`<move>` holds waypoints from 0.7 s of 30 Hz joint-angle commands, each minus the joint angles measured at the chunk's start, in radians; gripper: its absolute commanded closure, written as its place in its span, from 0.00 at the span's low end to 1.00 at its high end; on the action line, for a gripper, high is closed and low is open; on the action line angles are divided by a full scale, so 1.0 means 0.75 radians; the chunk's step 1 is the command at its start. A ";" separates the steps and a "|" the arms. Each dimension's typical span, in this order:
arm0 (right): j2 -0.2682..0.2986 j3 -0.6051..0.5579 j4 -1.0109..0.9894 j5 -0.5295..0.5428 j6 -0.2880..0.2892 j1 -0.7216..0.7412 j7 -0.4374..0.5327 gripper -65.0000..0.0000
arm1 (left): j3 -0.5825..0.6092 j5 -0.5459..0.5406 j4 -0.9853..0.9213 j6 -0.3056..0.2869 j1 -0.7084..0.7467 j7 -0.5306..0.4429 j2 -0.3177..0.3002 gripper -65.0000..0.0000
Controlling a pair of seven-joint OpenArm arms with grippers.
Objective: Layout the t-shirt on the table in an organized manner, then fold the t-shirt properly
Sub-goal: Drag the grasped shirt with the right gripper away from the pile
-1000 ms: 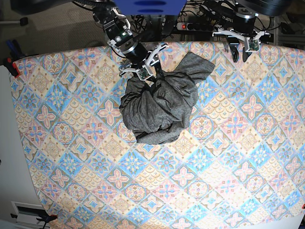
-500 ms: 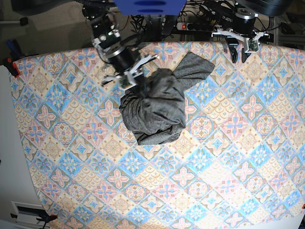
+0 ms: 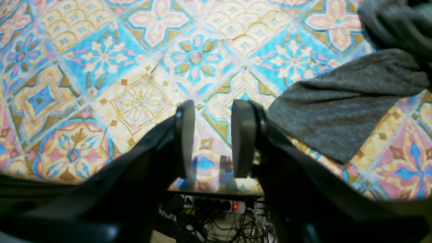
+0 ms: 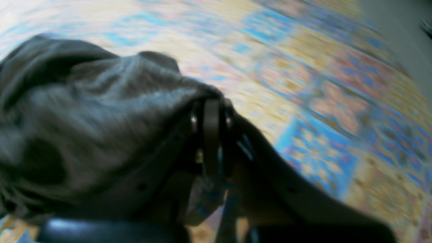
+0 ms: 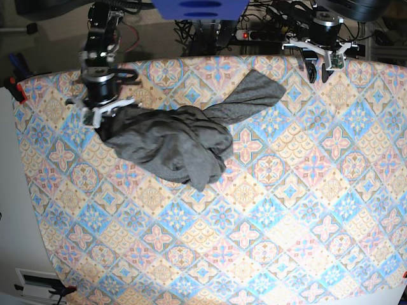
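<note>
The dark grey t-shirt [image 5: 178, 143] lies bunched and drawn out sideways on the patterned table [image 5: 286, 241], one flat part reaching toward the back right. My right gripper [image 5: 105, 124], at the shirt's left end, is shut on a fold of the t-shirt [image 4: 101, 111]; the wrist view is blurred, with the fingers [image 4: 211, 135] pressed together in the cloth. My left gripper [image 5: 319, 68] hangs open over the table's back edge at the right, nothing between its fingers [image 3: 184, 135]. A flat part of the t-shirt [image 3: 337, 101] lies just beside it, apart from the fingers.
A power strip [image 5: 257, 35] with a red light and tangled cables sit behind the table's back edge. A red clamp [image 5: 18, 89] holds the cloth at the left edge. The tablecloth ends along the left side at a white surface [image 5: 13, 190].
My right gripper has swung left across the table with the t-shirt in it, dragging the bunched cloth out into a long shape. The left arm has not moved.
</note>
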 commanded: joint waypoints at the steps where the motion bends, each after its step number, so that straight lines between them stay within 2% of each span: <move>1: 0.014 0.047 0.031 0.009 -0.011 0.065 0.020 1.00 | -0.003 0.000 0.022 0.004 0.016 -0.036 -0.004 0.72; 7: 0.016 0.294 0.027 0.009 -0.009 0.333 -0.238 1.00 | -0.003 0.000 0.022 0.004 0.016 -0.036 -0.004 0.72; 10: 0.022 0.356 0.025 0.009 -0.007 0.474 -0.355 1.00 | -0.003 0.000 0.022 0.004 0.016 -0.036 -0.004 0.72; 16: 0.130 0.470 0.009 0.009 -0.007 0.830 -0.635 1.00 | -0.003 0.000 0.022 0.004 0.018 -0.036 -0.004 0.72; 19: 0.159 0.538 -0.041 0.009 -0.007 0.895 -0.709 1.00 | 0.020 0.002 0.020 0.004 0.018 -0.036 -0.002 0.72; 21: 0.163 0.548 -0.077 0.009 -0.007 0.901 -0.709 1.00 | 0.030 0.002 0.020 0.004 0.018 -0.036 -0.002 0.72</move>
